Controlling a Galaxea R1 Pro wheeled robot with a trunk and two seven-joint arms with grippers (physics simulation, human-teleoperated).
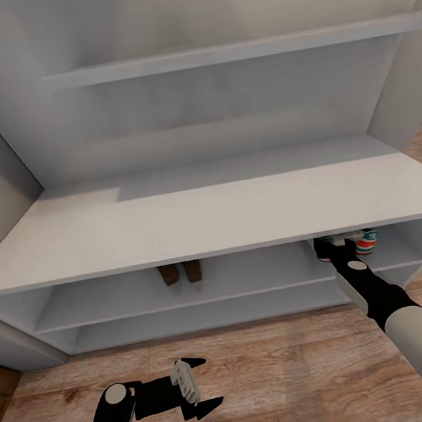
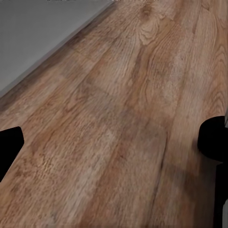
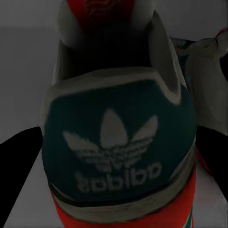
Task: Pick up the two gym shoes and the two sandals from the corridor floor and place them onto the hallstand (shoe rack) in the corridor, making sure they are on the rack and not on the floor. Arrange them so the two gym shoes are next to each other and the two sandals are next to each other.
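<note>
Around the rack: one thin floating wall shelf is fixed to the grey wall above the hallstand, well clear of its flat top.
In the way: the overhanging top of the hallstand [image 1: 191,217] hides the back of the upper compartment from the head view, so just the near ends of the footwear show under its front edge.
Sandals [image 1: 180,272]: two dark brown ones, side by side and close together, on the upper shelf, left of the middle.
Gym shoes [image 1: 358,242]: both on the same upper shelf near its right end, next to each other (white, green and red-orange patches peek out past the arm).
Right gripper [image 1: 332,247]: reached into the upper compartment; in the right wrist view one gym shoe [image 3: 118,142] sits heel-on between the two dark fingers [image 3: 19,175], its green heel tab with a white trefoil logo up close. I cannot tell whether the fingers press on it or stand slack.
Left gripper [image 1: 202,383]: low over the floor in front of the rack, fingers spread apart, nothing between them.
Surface: corridor floor [image 2: 123,123] of light brown wood-grain planks.
Room: grey side panels flank the rack.
</note>
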